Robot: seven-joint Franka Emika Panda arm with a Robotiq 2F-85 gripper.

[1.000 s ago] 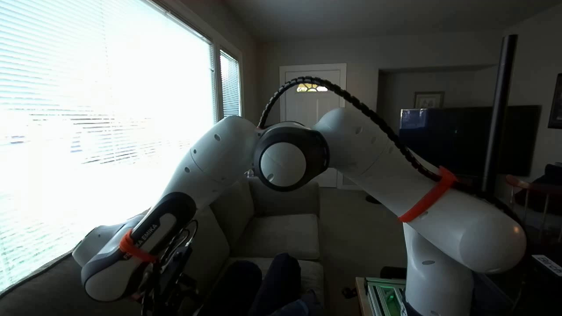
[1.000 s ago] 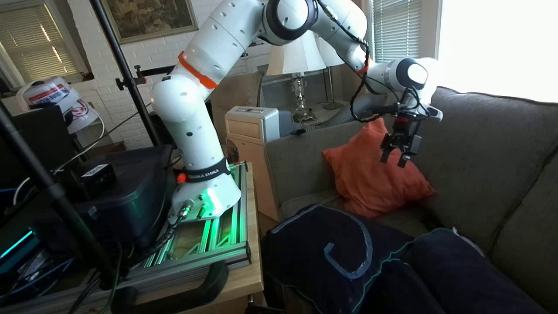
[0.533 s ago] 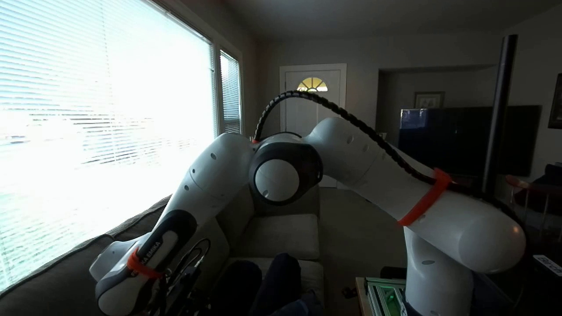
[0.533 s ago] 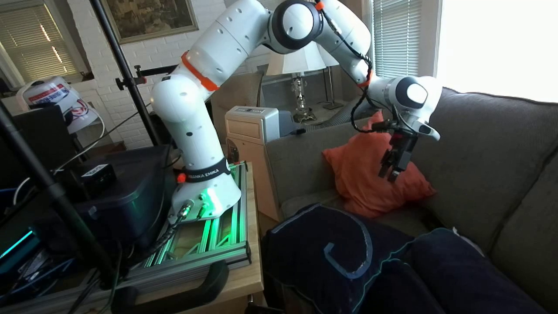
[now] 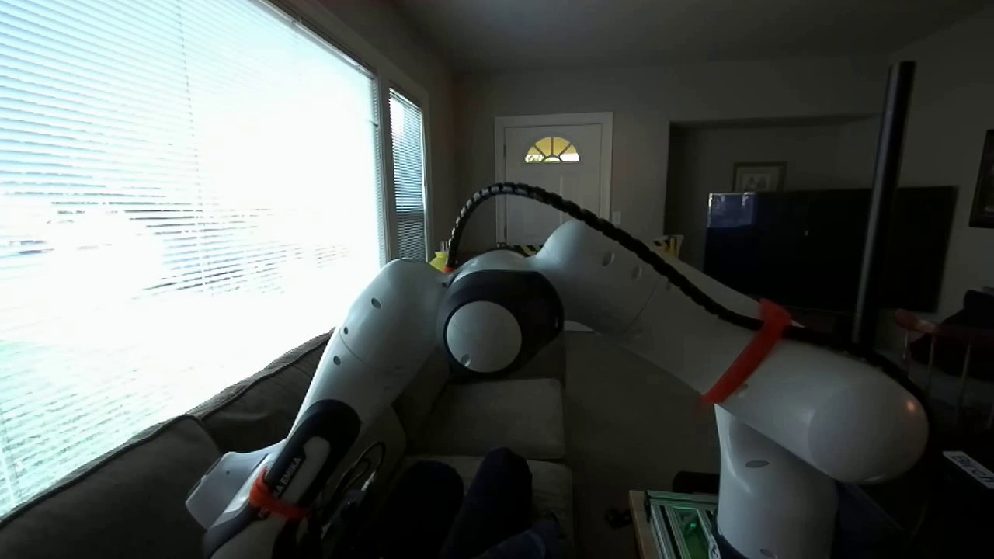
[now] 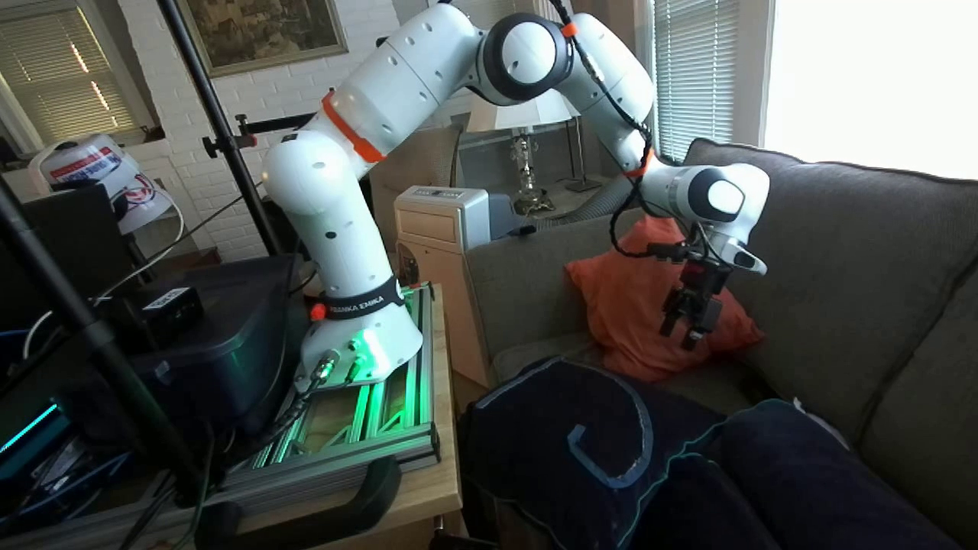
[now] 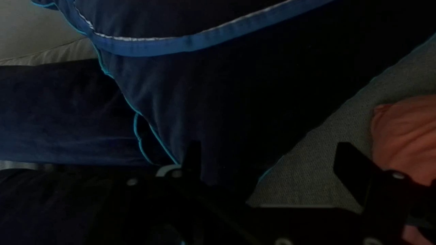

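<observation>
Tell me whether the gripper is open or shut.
The gripper is open: in the wrist view its fingers stand wide apart, blue pillow and sofa showing between them.

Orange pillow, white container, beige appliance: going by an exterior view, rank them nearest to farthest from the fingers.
In an exterior view:
1. Orange pillow, on the couch, seen behind the fingers.
2. Beige appliance, beside the couch, toward picture left.
3. White container, at the picture's far left.

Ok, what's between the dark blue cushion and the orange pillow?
In the wrist view, grey couch fabric lies between the dark blue cushion and orange pillow, partly hidden by a black fingertip.
</observation>
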